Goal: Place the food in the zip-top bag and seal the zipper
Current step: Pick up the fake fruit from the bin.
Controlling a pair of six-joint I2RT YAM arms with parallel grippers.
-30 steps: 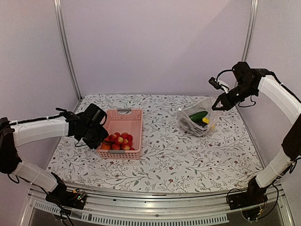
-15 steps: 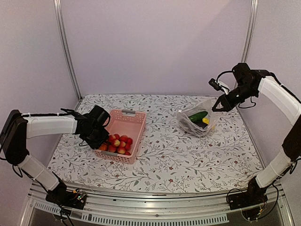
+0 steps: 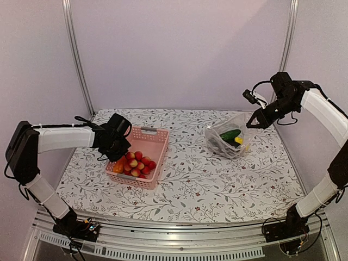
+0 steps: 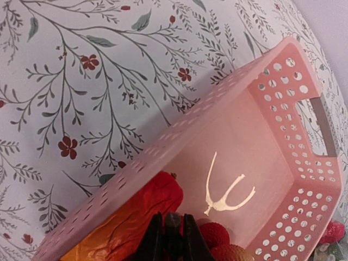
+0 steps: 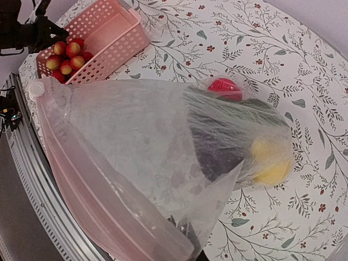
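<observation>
The food lies in two places. Red berries (image 3: 137,163) and a red-orange pepper (image 4: 136,217) lie in the pink basket (image 3: 152,142). A green piece (image 3: 229,134), a yellow piece (image 5: 269,157), a dark purple piece and a red piece sit inside the clear zip-top bag (image 3: 227,140). My left gripper (image 3: 116,145) is closing inside the basket, by the pepper, and the basket rests flat on the table. In the left wrist view its fingertips (image 4: 154,239) are nearly together. My right gripper (image 3: 255,122) is shut on the bag's mouth edge and holds it up. The pale pinkish zipper (image 5: 103,201) runs along that mouth.
The flowered tablecloth (image 3: 206,179) covers the table between basket and bag. Metal frame posts (image 3: 76,60) stand at the back corners. A metal rail (image 3: 179,247) runs along the near edge. The basket also shows far off in the right wrist view (image 5: 109,32).
My left gripper moved a little toward the back, turning the basket; the berries slid toward its near right corner. The right gripper and the bag hardly moved.
</observation>
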